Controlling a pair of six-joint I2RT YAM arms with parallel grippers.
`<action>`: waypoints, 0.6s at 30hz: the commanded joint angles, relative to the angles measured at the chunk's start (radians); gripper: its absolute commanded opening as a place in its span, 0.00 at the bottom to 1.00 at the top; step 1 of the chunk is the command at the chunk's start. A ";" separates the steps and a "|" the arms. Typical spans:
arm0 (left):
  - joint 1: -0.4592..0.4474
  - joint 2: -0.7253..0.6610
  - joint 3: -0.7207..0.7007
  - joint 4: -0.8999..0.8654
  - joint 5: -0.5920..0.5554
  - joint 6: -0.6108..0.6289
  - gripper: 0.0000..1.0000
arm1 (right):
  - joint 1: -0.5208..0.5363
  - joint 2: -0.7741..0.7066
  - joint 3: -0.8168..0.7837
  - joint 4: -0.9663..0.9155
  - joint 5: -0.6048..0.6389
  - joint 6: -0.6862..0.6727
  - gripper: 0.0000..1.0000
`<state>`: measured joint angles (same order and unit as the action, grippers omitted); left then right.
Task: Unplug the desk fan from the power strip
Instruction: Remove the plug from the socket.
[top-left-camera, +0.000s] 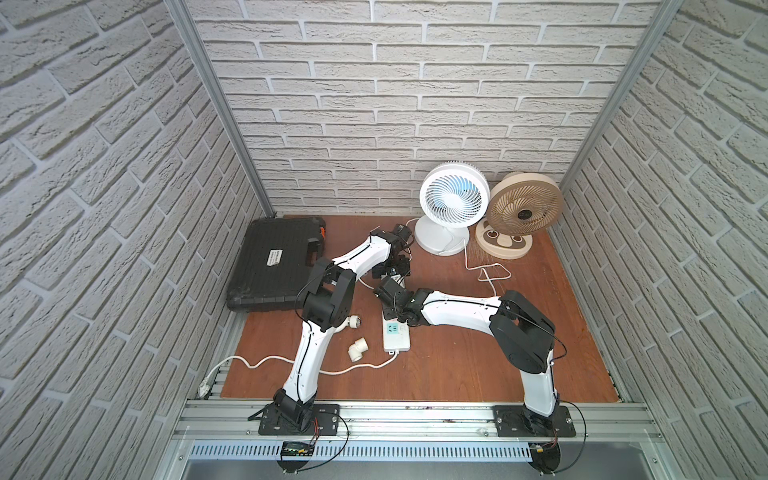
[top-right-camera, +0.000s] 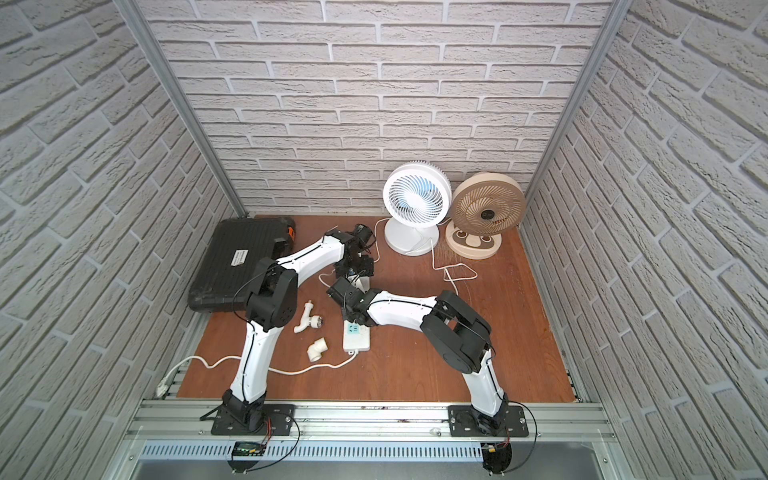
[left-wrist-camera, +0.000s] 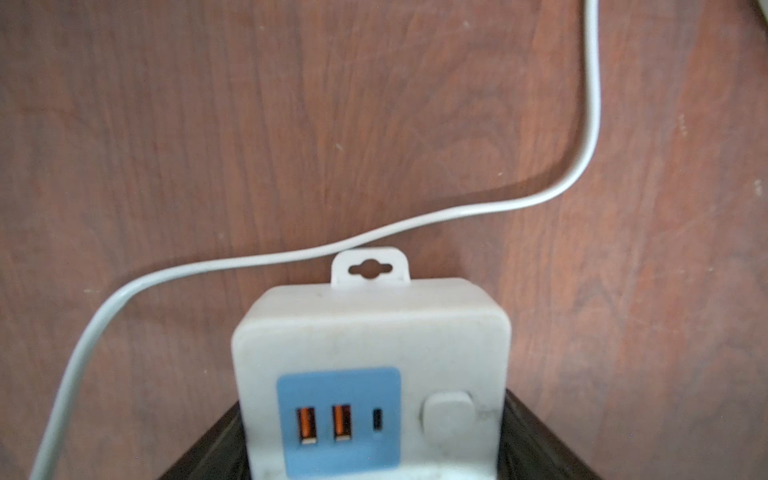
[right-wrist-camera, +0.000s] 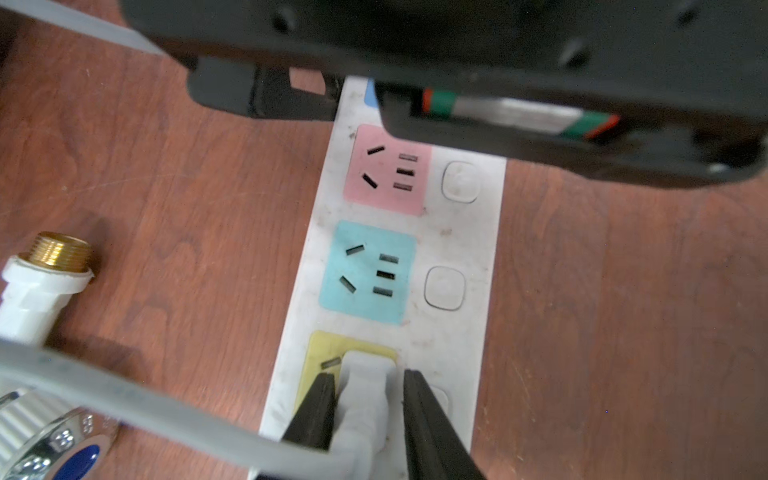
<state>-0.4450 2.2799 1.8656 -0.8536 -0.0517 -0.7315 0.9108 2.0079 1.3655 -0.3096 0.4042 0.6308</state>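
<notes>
Power strip: we see the long white rectangular power strip with pastel sockets lying flat near the middle of the reddish-brown wooden table, between the two arms
Left gripper: the left gripper sits over the strip's far end, by the blue USB panel; its dark fingers lie against both long sides, so we read it as clamped on the strip
Right gripper: the right gripper straddles the white plug seated in the yellow socket; one finger touches the plug, the other shows a thin gap, so we call the jaws slightly apart
Fans: a round white desk fan and a round beige fan stand side by side at the back wall, well apart from the strip
Clutter: a black plastic tool case lies on the left; a white pipe elbow lies near the strip
</notes>
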 joint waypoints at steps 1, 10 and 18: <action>0.012 0.093 -0.043 -0.168 -0.057 -0.013 0.00 | 0.002 0.003 0.023 -0.008 0.030 -0.006 0.25; 0.012 0.106 -0.027 -0.175 -0.050 -0.011 0.00 | 0.013 0.014 0.048 -0.032 0.051 -0.004 0.05; 0.009 0.116 -0.013 -0.183 -0.050 -0.009 0.00 | 0.092 0.084 0.172 -0.129 0.194 -0.043 0.03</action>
<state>-0.4450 2.2967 1.8969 -0.8829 -0.0498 -0.7254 0.9577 2.0727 1.4799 -0.4286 0.5198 0.6239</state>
